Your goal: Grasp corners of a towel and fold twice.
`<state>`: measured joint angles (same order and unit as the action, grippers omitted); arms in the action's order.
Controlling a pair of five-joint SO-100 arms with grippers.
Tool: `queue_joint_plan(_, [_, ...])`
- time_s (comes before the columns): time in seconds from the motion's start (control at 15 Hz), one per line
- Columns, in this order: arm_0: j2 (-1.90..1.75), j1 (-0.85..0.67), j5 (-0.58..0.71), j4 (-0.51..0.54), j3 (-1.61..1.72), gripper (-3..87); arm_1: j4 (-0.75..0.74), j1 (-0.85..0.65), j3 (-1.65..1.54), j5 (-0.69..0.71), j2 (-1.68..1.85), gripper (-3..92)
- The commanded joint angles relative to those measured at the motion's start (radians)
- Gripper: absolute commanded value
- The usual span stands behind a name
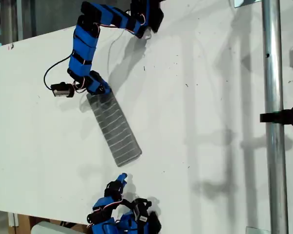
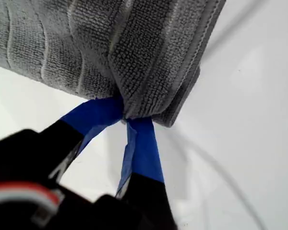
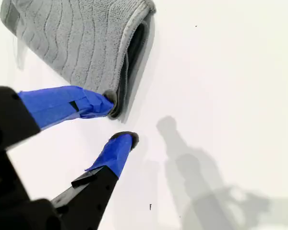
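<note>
my first end effector (image 2: 126, 120) is nearest the lens in its wrist view: the two blue-taped fingers (image 2: 143, 148) are pressed together on the thick end of the towel (image 2: 134, 52), so several layers are pinched at once. i judge it holds there to keep the stacked edges together.

in the exterior view the towel (image 1: 116, 129) lies on the white worktop (image 1: 200, 122) as a narrow folded strip. taking the towel as landmark, and going from the exterior view's left: my first end effector (image 1: 98, 89) is at the strip's upper end, touching it, and my second end effector (image 1: 121, 178) is just beyond the lower end, apart from it.

my second end effector (image 3: 122, 120) has its fingers spread, nothing between them; one pad (image 3: 103, 101) is just beside the towel's folded end (image 3: 77, 43). it is probably lined up for the corners there.

the wrist views show the layered hem and the pinch, which the exterior view is too small to show. only the exterior view gives the whole strip and both arms. a metal pole (image 1: 273, 117) stands well away from the towel.
</note>
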<state>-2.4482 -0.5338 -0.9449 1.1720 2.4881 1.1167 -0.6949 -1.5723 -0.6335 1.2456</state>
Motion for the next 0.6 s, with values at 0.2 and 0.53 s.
queue_joint_plan(0.2, [-0.058, -0.002, -0.014, 0.014, -0.002, 9.3, 0.201, -0.055, 0.052, -0.032, 0.184, 30.6])
queue_joint_plan(0.53, [-0.311, 0.044, -0.061, 0.037, 0.101, 9.3, 0.430, -0.150, -0.221, -0.091, 0.808, 31.8])
